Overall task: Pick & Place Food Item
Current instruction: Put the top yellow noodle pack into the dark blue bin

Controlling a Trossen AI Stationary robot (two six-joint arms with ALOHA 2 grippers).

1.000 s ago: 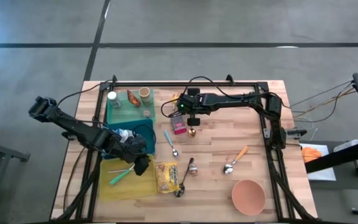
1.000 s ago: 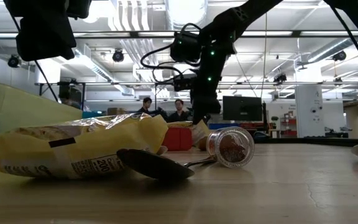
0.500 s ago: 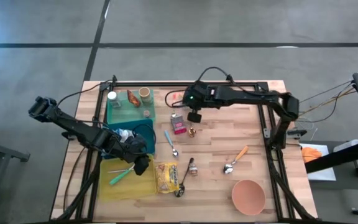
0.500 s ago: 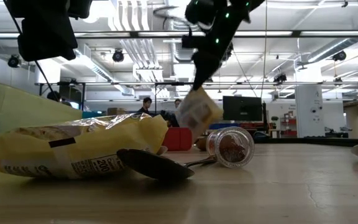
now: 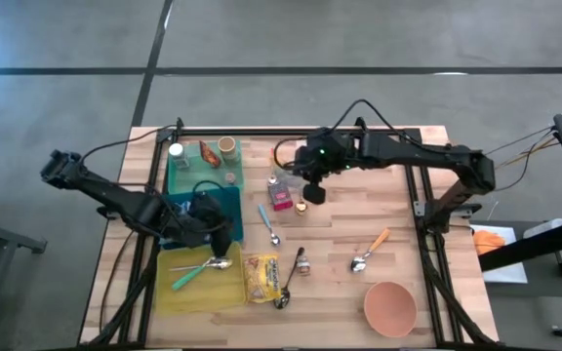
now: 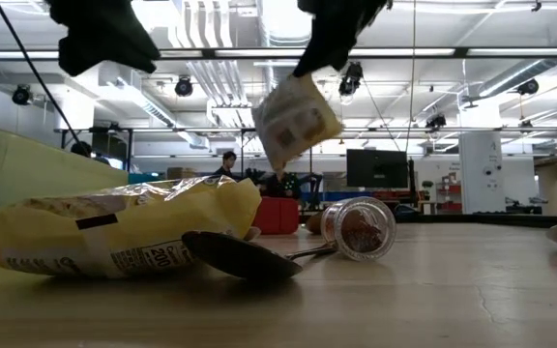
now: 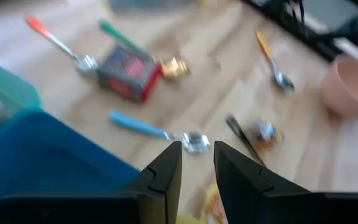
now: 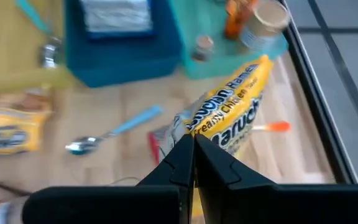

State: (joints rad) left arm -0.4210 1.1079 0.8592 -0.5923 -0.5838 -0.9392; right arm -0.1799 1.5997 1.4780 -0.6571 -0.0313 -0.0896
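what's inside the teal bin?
The teal bin holds an orange item, a can, a white-capped bottle and a small jar. Nothing visibly covered.

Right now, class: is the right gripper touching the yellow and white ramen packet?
Touching. In the right wrist view the right gripper is shut on the edge of the yellow and white ramen packet; the low view shows the packet hanging above the table.

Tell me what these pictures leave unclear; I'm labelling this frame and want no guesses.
- Yellow noodle packet: the right gripper is shut on its edge; in the right wrist view the fingers hide part of the print.
- Left gripper: in the high view the arm hides it.
- Small gold item beside the red box: too small in the high view, blurred in the left wrist view.
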